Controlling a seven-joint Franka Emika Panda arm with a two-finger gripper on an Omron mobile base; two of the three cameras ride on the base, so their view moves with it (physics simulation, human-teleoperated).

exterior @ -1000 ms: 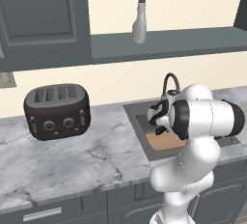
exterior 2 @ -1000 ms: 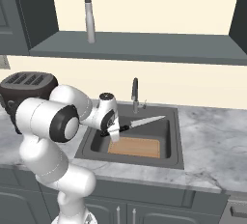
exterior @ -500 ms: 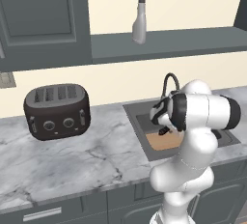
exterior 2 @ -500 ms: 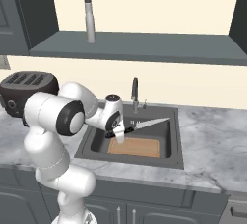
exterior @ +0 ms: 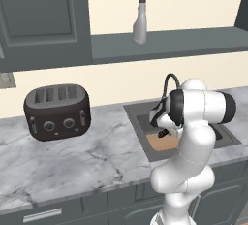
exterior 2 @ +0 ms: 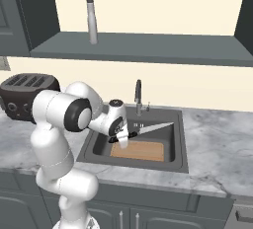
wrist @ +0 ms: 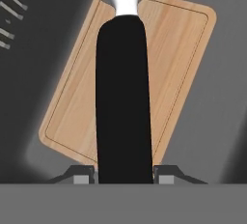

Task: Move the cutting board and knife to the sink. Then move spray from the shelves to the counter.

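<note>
Knife held over the sink, board already in the basin

Knife [exterior 2: 148, 128] is clamped by its black handle in the tool [exterior 2: 121, 136], which hangs just above the sink [exterior 2: 180, 146]. Its silvery blade sticks out level over the basin, pointing away from the arm toward the far right rim. From the hand camera, the handle [wrist: 123, 97] runs straight up between the two fingertips [wrist: 79, 174], which press its sides.

Below it the cutting board [exterior 2: 138, 150] lies flat on the sink floor, pale wood against the dark grey. The knife does not touch it. In the left base camera a strip of the board [exterior: 162, 142] shows beside the arm's elbow.

Behind the basin stands the curved dark faucet [exterior 2: 139, 95]. The marble tabletop [exterior: 77, 156] stretches to the left of the sink, and a dark toaster [exterior: 57, 111] sits on it near the wall, well apart from the basin.

Farther up, the spray [exterior: 140, 16] stands upright on the shelves [exterior: 193, 42], above and behind the sink.
</note>
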